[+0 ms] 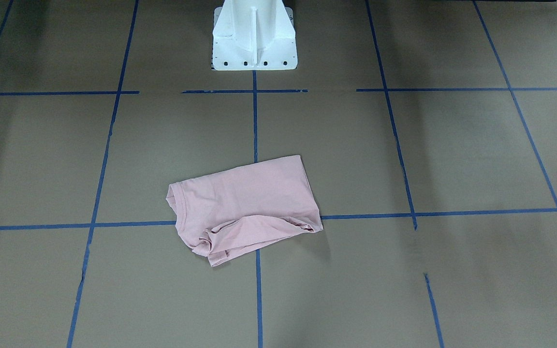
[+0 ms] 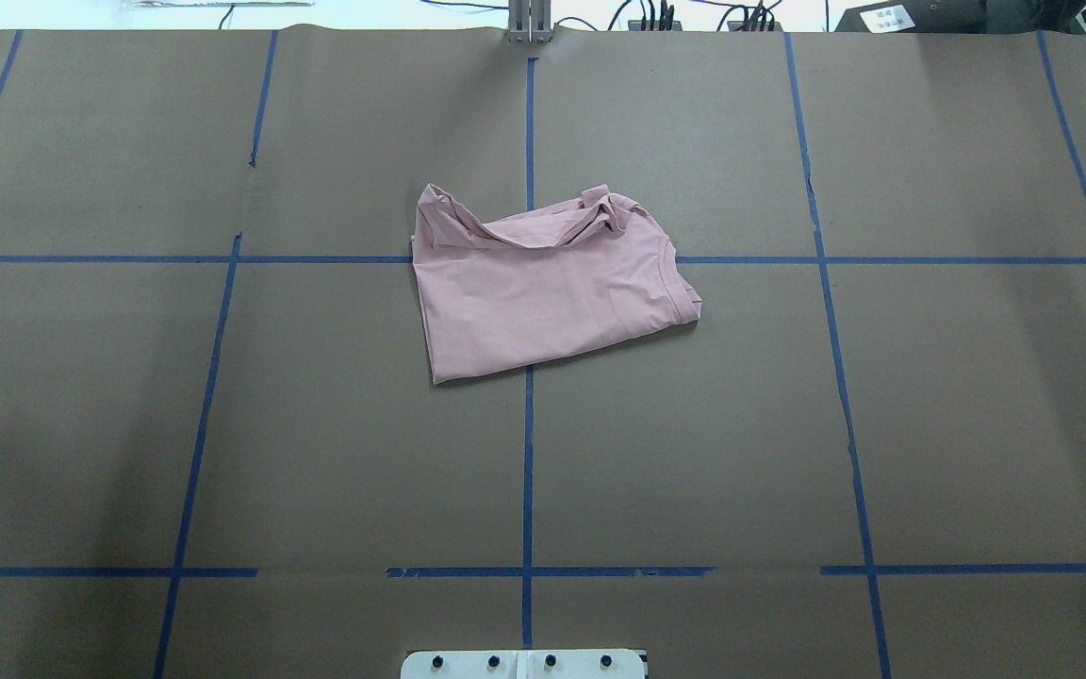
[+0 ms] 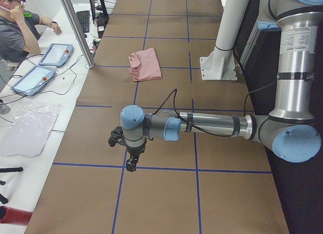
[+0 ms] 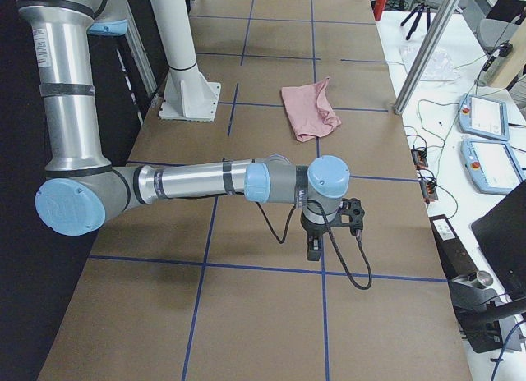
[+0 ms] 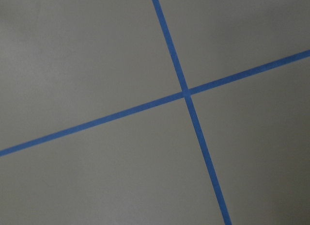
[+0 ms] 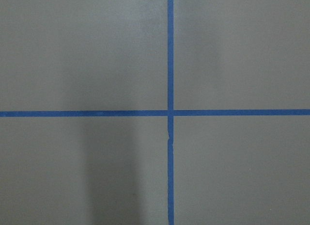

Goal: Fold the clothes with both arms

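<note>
The pale pink T-shirt lies folded in a rough rectangle near the table's middle, its collar edge and a bunched sleeve on one side. No drawing shows on it. My left arm reaches out high over the table's end, far from the shirt, and its gripper points down at the paper. My right arm does the same at the other end, its gripper well away from the shirt. I cannot tell whether either gripper is open or shut. Both wrist views show only taped paper.
Brown paper with blue tape lines covers the table. The white pedestal base stands at the robot's side. A seated person, tablets and cables lie along the far bench.
</note>
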You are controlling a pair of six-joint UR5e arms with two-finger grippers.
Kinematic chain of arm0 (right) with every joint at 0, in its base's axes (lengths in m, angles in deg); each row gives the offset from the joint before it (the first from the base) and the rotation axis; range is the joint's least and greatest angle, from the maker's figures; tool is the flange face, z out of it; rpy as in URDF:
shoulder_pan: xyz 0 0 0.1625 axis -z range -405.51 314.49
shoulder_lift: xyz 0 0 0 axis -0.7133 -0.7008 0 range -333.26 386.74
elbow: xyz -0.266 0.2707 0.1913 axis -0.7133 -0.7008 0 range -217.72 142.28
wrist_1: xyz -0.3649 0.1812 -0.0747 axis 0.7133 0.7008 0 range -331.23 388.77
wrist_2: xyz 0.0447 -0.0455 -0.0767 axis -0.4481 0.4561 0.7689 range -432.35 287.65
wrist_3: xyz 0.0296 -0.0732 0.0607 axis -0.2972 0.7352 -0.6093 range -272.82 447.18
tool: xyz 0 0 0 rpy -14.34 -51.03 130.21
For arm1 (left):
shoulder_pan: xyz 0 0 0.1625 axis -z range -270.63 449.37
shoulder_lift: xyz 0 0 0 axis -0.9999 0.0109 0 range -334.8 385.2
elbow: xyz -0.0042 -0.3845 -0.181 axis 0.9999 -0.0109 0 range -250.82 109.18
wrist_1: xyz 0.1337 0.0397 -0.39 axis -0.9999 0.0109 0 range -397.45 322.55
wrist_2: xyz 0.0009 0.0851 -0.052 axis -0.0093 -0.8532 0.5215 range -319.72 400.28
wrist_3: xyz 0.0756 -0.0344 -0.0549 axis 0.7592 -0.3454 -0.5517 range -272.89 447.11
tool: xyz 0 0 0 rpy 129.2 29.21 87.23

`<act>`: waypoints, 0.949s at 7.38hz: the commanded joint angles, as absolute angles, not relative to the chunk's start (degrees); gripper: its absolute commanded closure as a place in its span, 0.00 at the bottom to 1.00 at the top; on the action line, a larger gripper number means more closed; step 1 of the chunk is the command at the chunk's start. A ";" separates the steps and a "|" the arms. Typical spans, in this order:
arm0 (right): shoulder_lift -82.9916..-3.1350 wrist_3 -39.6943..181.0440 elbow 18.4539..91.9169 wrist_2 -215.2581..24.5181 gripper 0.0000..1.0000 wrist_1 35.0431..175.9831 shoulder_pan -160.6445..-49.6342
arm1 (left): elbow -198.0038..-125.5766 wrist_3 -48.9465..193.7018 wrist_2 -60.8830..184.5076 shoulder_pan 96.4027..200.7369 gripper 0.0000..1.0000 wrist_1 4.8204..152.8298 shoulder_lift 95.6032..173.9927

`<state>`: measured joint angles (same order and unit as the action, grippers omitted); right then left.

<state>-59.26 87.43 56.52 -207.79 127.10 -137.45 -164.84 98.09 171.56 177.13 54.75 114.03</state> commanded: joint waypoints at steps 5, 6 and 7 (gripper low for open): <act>-60.44 87.97 57.20 -207.61 0.00 126.94 -137.44 | -164.34 98.09 176.77 177.18 0.00 54.48 114.06; -60.97 88.23 57.11 -207.52 0.00 126.94 -137.35 | -164.34 98.09 176.86 177.18 0.00 54.57 113.80; -61.06 88.23 57.03 -207.09 0.00 126.85 -136.66 | -164.25 98.09 176.77 177.18 0.00 54.65 113.71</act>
